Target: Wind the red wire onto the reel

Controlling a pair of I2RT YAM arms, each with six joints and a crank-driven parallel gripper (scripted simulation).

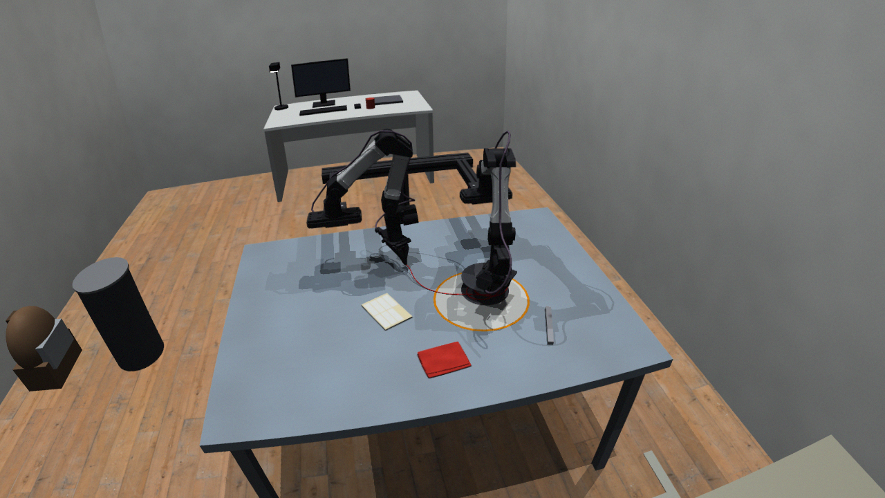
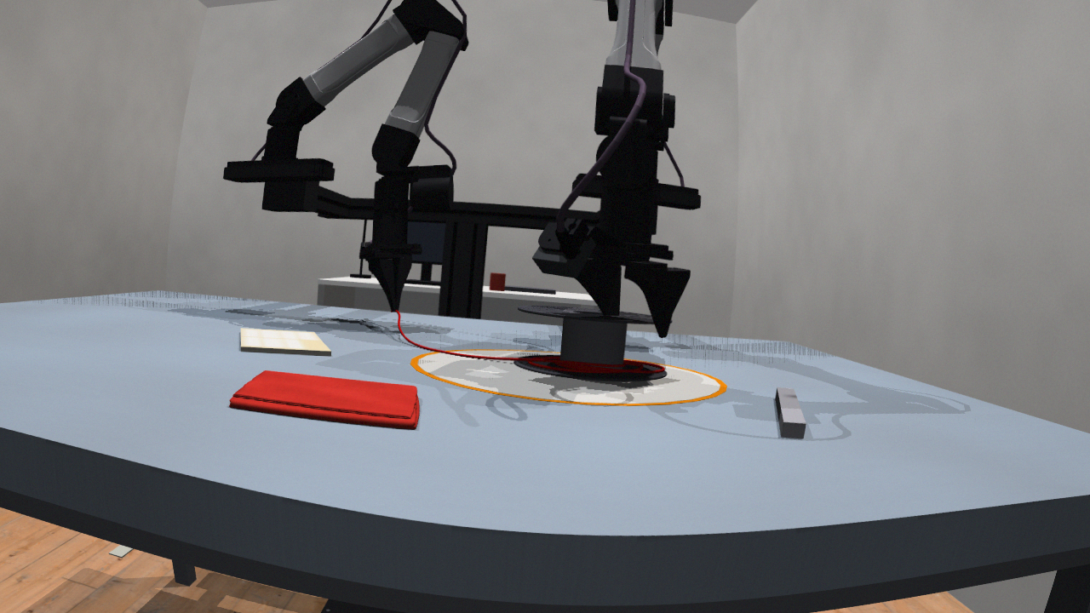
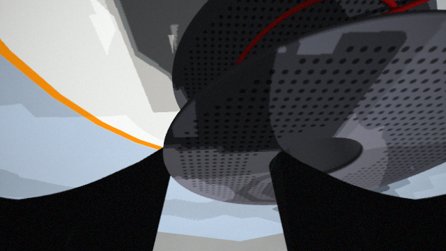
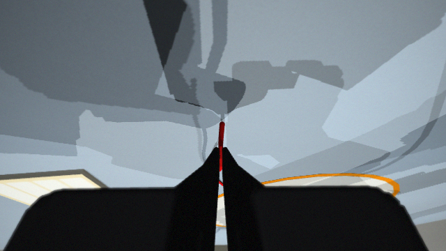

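Note:
The black reel lies flat, its lower flange seemingly inside the orange ring; arm and upper flange hide part of it. Red wire loops round the reel's base and runs slack to my right gripper. My left gripper is shut on the reel's upper flange, one finger at the hub hole, the other outside the rim. My right gripper is shut on the wire's free end, low above the table, outside the ring.
A folded red cloth lies in front of the ring. A pale gridded pad lies on the right arm's side. A grey bar lies outside the ring on the other side.

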